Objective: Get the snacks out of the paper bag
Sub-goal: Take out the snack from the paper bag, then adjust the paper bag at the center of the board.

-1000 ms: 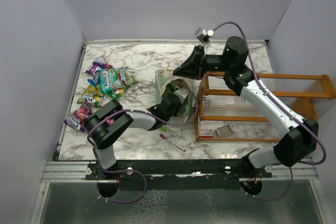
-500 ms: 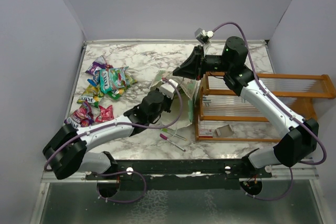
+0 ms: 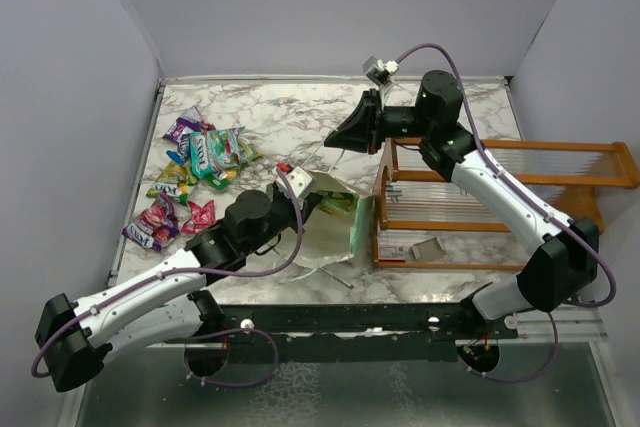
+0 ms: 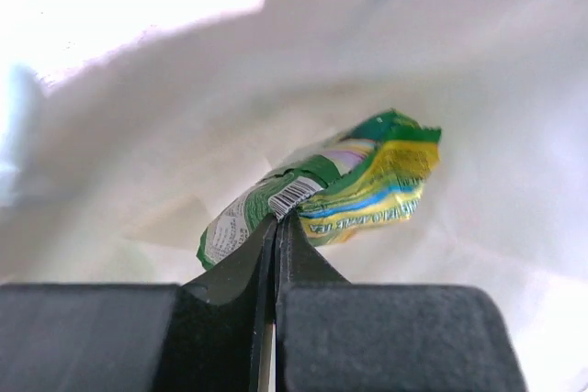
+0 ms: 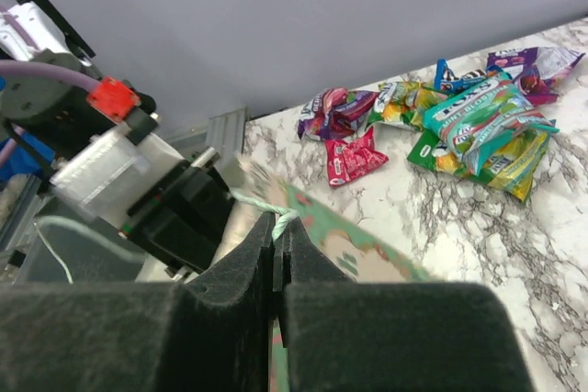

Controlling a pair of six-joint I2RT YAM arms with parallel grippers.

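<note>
The paper bag [image 3: 358, 234] stands upright on the marble table, its cream inside [image 4: 478, 61] facing my left arm. My left gripper [image 3: 308, 197] reaches into the mouth. In the left wrist view it [image 4: 279, 218] is shut on the corner of a green and yellow snack packet [image 4: 367, 181] lying inside the bag. My right gripper [image 3: 336, 139] hangs above the bag, shut on its string handle [image 5: 262, 204]. Several snacks [image 3: 205, 157] lie in a pile at the table's left, also seen as the snack pile [image 5: 478, 121] in the right wrist view.
An orange wooden rack [image 3: 480, 209] stands right of the bag, with a small grey item [image 3: 428, 247] inside. Two pink packets [image 3: 155, 222] lie near the left edge of the table. Grey walls enclose the table [image 3: 290, 112] on three sides.
My left arm has risen and drawn back to the left while its gripper closed on the green packet inside the bag. The bag has stayed upright and spread open. The right gripper shifted slightly left.
</note>
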